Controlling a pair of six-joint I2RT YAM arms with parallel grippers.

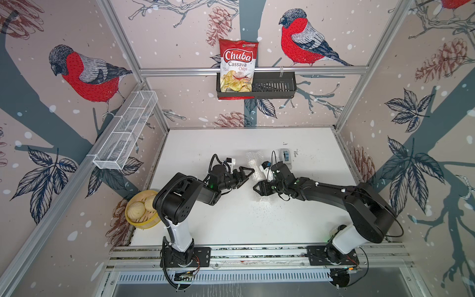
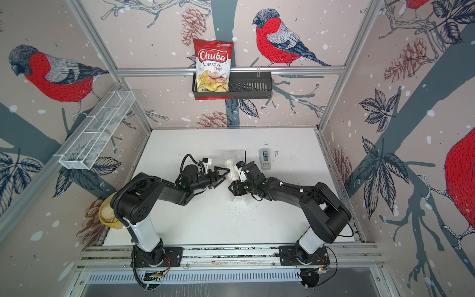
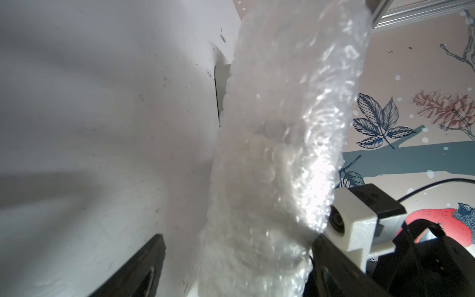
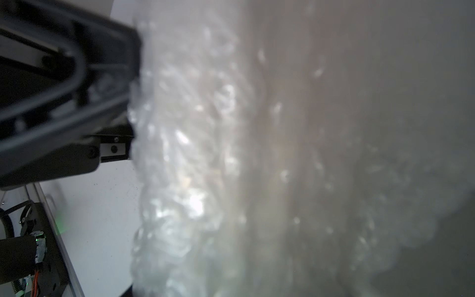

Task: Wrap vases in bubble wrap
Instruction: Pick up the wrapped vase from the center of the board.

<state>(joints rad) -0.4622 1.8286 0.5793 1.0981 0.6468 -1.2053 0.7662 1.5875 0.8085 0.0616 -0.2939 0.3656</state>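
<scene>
Bubble wrap (image 3: 277,154) bundle between 2 claws, middle of counter (image 1: 205,226).
Left claw (image 1: 249,176) spread loosely around it; right claw (image 1: 258,189) grip cannot be told, blurred; vase indiscernible inside.

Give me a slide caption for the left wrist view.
Close-up: rolled bubble wrap against the table, right wrist camera beside it.

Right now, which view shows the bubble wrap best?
Left wrist view: the bubble wrap fills the middle of the frame, with bubbles and edges clear. Both top views show it only as a small translucent patch. The right wrist view is too close and mostly blurred.
</scene>
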